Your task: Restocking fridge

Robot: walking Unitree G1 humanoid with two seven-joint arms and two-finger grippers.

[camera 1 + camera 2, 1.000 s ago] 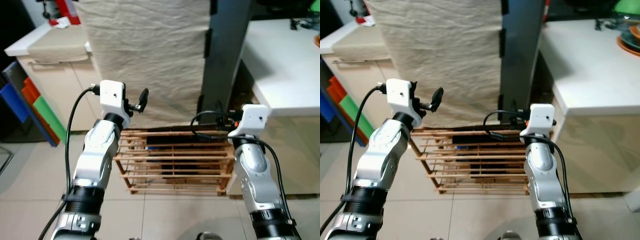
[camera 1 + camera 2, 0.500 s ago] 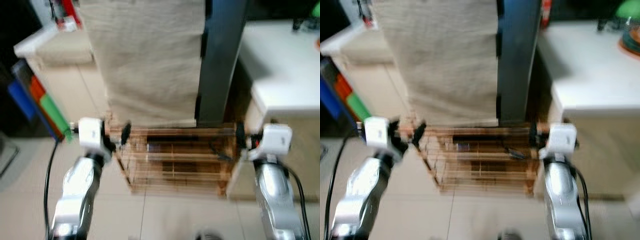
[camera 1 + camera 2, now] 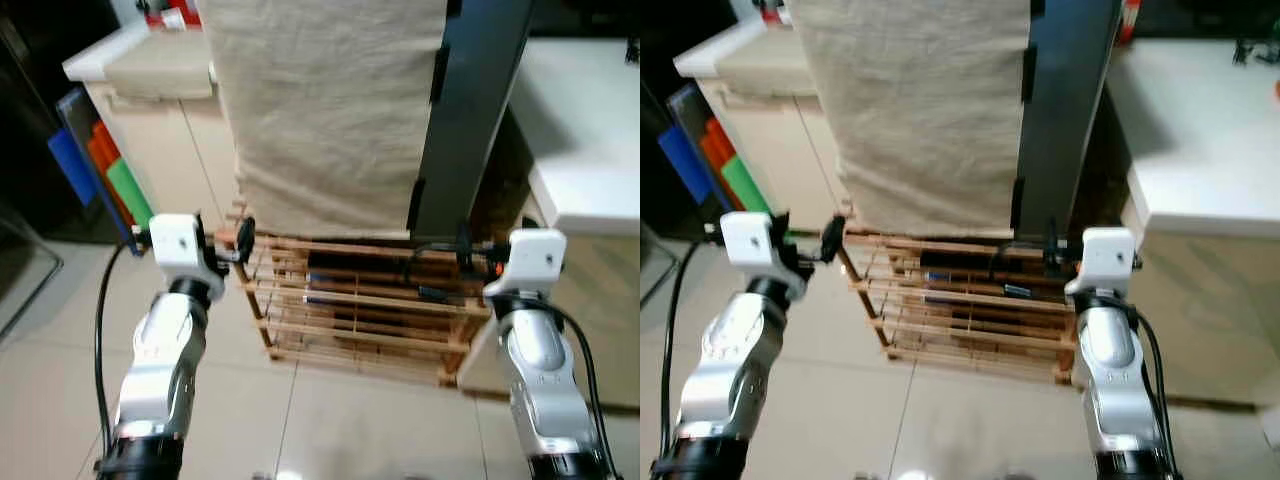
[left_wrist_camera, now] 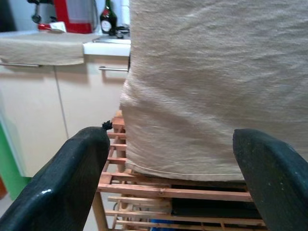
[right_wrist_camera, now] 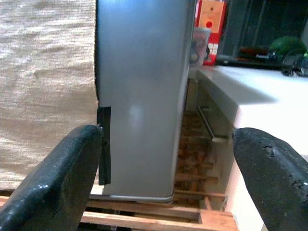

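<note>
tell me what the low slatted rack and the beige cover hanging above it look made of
The rack looks like unpainted light wood: thin tan slats with visible joints. The cover looks like coarse woven fabric, maybe linen or burlap: matte beige, creased, with a visible weave and a hemmed lower edge in the left wrist view.

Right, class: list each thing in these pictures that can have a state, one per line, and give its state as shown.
Left gripper: open, holding nothing, low before the cloth.
Right gripper: open, holding nothing, facing the grey fridge side.
Beige cloth: hanging down, draped over the fridge front, its hem just above the rack.
Fridge: grey side upright; door hidden by the cloth.
Wooden rack: standing on the floor under the fridge, dark items on its slats.
</note>
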